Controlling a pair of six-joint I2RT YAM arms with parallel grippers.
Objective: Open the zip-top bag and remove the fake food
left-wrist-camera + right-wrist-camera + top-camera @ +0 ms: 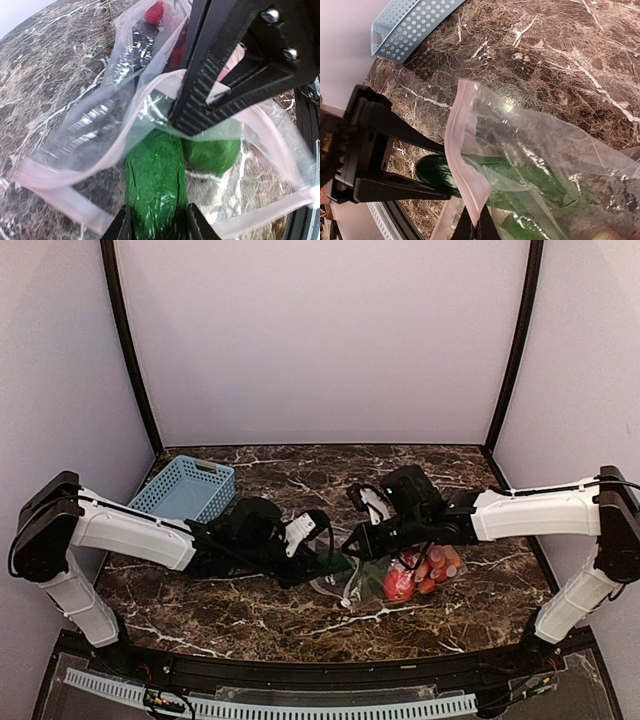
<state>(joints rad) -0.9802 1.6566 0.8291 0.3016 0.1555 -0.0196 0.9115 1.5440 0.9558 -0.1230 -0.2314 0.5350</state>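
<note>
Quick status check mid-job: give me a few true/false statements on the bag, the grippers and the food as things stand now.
1. The left gripper is closed on the cucumber. True.
2. The right gripper pinches the zip strip of the zip-top bag. True.
3. The bag is zipped shut. False: its mouth gapes, with the cucumber poking out through it.
4. Apart from the cucumber, the bag holds nothing. False: red pieces and a green ball are inside.
</note>
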